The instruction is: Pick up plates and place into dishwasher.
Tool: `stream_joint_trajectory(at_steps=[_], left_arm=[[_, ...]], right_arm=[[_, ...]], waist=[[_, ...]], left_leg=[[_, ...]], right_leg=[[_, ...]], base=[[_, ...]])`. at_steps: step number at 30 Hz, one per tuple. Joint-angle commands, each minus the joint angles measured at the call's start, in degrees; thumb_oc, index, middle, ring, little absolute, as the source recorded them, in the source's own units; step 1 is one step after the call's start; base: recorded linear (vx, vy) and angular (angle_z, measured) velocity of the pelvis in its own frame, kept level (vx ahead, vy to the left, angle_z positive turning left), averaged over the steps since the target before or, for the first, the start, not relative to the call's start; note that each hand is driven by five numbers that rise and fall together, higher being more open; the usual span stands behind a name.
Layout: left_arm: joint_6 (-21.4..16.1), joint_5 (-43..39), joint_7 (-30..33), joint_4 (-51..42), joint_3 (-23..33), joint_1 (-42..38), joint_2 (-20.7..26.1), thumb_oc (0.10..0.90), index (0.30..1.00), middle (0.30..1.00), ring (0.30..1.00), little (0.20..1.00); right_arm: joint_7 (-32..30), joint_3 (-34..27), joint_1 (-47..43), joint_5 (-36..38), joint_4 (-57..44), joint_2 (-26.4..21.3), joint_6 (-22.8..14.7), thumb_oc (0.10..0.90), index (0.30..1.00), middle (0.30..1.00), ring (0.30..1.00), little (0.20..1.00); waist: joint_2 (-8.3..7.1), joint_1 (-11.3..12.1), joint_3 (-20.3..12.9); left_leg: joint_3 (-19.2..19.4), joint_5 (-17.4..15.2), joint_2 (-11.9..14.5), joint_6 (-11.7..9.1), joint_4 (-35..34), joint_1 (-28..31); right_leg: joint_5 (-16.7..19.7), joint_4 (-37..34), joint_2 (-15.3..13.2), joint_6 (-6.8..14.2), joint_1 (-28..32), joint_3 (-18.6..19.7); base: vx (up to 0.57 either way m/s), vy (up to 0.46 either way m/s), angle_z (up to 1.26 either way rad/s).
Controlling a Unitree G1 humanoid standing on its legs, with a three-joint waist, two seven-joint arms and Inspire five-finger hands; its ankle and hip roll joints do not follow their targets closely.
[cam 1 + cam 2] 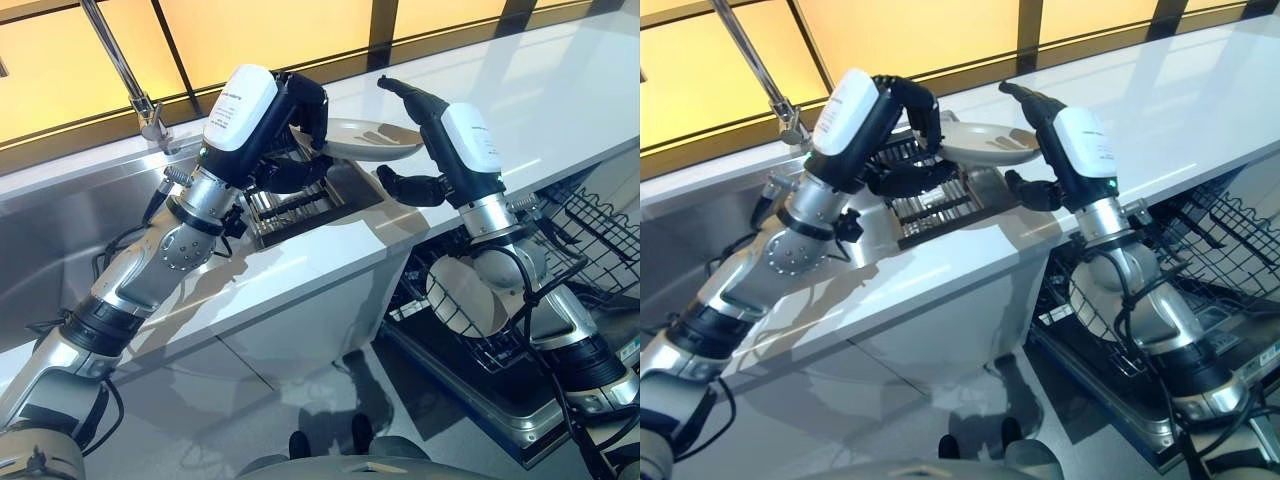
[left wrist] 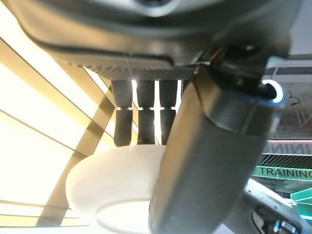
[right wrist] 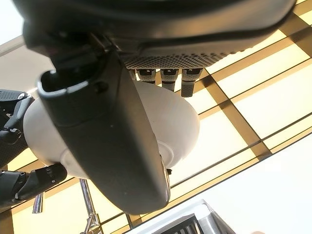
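A: Left eye view: plate (image 1: 368, 139) up in the air over the dish rack (image 1: 290, 205) set in the counter (image 1: 330, 265). Left hand (image 1: 300, 125) has its fingers curled over the plate's near-left rim, thumb under. Right hand (image 1: 425, 140) sits at the opposite rim, fingers arched above, thumb below, not clamped yet as far as I can see.

B: Right eye view?

A: Same. Plate lies roughly flat, long axis running hand to hand. Open dishwasher rack (image 1: 1200, 250) is low on the robot's right, already holding another plate (image 1: 1090, 290).

B: Left wrist view?

A: Fingers (image 2: 141, 117) wrap down over the plate's edge, thumb across its underside. Pinched firm.

B: Right wrist view?

A: Plate sits between thumb and fingers (image 3: 168, 78); fingers look straight, contact unclear. Left hand's on the far rim.

B: So?

A: Looks like a handover. Right arm's nearer the dishwasher, so it should take the plate.
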Motion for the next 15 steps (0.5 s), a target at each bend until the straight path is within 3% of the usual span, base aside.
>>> stream_joint_trajectory(at_steps=[1,2,3,15], left_arm=[[-0.92,-5.03,2.35,2.6,-0.66,-9.58,-2.77,0.1,0.3,0.3,0.3,0.2],[-0.95,-5.16,2.23,2.76,-0.94,-9.6,-3.01,0.1,0.3,0.3,0.3,0.2],[-0.94,-5.01,2.23,2.85,-1.06,-9.56,-3.28,0.1,0.3,0.3,0.3,0.2],[-0.69,-4.66,2.12,2.63,-0.8,-9.4,-3.19,0.1,0.3,0.3,0.3,0.2]], right_arm=[[-2.97,-0.94,-9.16,-1.11,-0.62,1.62,-2.3,0.8,0.9,0.9,0.9,0.9],[-2.77,-0.71,-9.5,-1.33,-0.63,1.69,-2.5,0.369,0.531,0.531,0.531,0.469],[-2.46,-0.54,-9.56,-1.42,-0.59,1.75,-2.7,0.1,0.3,0.3,0.3,0.2],[-3.05,-0.96,-8.93,-1.18,-0.33,0.99,-3.26,0.1,0.3,0.3,0.3,0.2]], waist=[[-0.56,0.88,-7.91],[-0.6,0.91,-7.93],[-0.64,0.9,-7.96],[-0.71,0.8,-7.99]], left_leg=[[-0.86,-9.5,-2.48,1.61,0.31,1.68],[-0.87,-9.5,-2.48,1.6,0.31,1.7],[-0.85,-9.52,-2.48,1.59,0.31,1.68],[-0.72,-9.57,-2.38,1.59,0.31,1.74]], right_leg=[[-8.03,0.34,3.72,1.47,3.71,-1.01],[-8.01,0.34,3.74,1.48,3.73,-0.97],[-8.02,0.34,3.75,1.49,3.7,-0.96],[-8.05,0.34,3.78,1.45,3.73,-1.0]], base=[[0.0,0.0,0.0],[0.0,0.0,0.0],[0.0,0.0,0.0],[0.0,0.0,0.0]])
